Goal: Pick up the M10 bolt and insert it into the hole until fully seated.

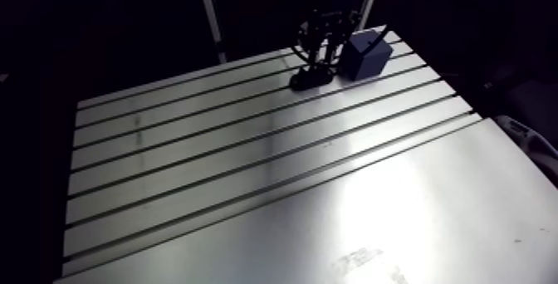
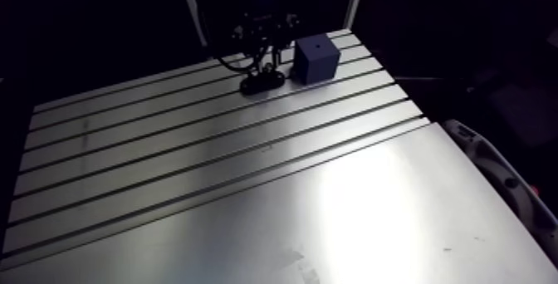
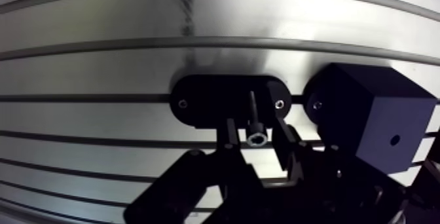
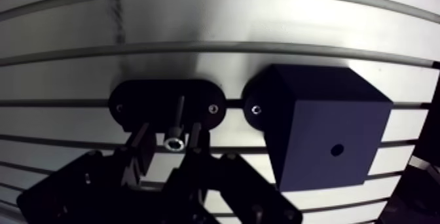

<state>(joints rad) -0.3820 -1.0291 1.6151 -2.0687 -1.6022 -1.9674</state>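
Pick-up stage, by my reading: no part of the task is finished. The gripper [image 3: 256, 141] hangs low over a black oval holder [image 3: 203, 99], where the bolt [image 3: 253, 111] stands head-up. Its fingers [image 3: 230, 135] are slightly parted on either side of the bolt head. A sliver of gap shows on each side, so nothing is gripped. In the arm view the dark block [image 1: 366, 55] sits at two o'clock from the holder, its hole [image 3: 395, 139] empty. Closing, lifting, carrying and seating remain.

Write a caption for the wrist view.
Open gripper straddles the bolt standing in its black holder, beside the dark block with a hole.
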